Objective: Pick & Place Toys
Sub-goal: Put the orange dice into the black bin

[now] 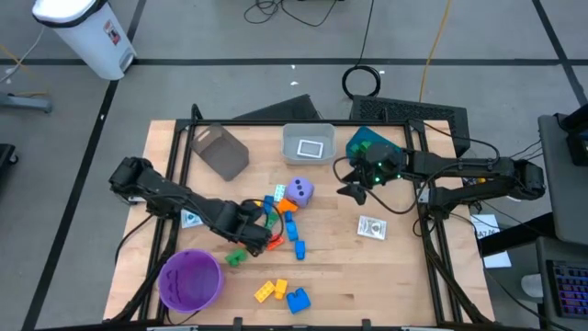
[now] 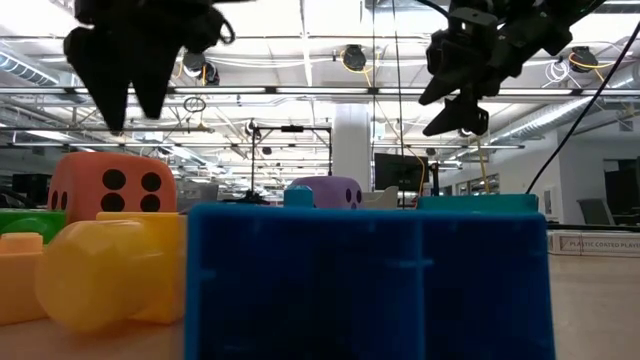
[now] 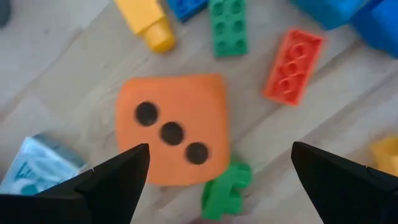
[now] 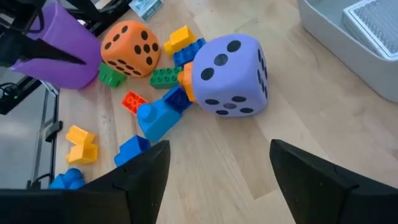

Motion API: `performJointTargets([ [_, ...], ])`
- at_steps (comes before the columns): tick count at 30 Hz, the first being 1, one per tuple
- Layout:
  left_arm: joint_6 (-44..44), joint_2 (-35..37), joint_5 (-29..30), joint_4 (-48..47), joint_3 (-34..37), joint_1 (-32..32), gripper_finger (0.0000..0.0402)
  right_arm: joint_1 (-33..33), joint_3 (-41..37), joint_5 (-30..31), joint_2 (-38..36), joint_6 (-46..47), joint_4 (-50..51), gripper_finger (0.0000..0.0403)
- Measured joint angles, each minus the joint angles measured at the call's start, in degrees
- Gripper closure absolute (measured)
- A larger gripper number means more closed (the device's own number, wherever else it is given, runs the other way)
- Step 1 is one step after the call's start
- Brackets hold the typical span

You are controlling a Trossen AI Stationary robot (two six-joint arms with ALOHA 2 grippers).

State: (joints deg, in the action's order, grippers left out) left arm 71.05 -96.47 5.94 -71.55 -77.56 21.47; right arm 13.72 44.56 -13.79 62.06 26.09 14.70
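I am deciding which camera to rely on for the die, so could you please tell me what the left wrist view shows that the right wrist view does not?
Only the left wrist view: a straight-down view of the orange die's three-dot face, framed by the open left tool.
Only the right wrist view: the purple die, the purple bowl, the grey bin and the open right tool.
Both: the orange die, a green brick touching it, and the red brick.
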Motion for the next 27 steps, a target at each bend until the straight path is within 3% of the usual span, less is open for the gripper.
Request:
performJointTargets([
  [9, -1.4, 0.0, -0.6, 1.8, 4.8, -0.1, 0.0002, 0.0, 0.0, 0.1, 0.0, -0.9, 0.5, 0.0136],
  [22, -5.1, 0.0, 2.1, 2.1, 5.9, -2.6, 0.0002, 0.0, 0.0, 0.1, 0.0, 0.2, 0.4, 0.0136],
  [27, -7.0, 0.1, 0.6, 7.0, 9.2, -3.7, 0.0002, 0.0, 0.0, 0.0, 0.0, 0.2, 0.4, 0.0136],
])
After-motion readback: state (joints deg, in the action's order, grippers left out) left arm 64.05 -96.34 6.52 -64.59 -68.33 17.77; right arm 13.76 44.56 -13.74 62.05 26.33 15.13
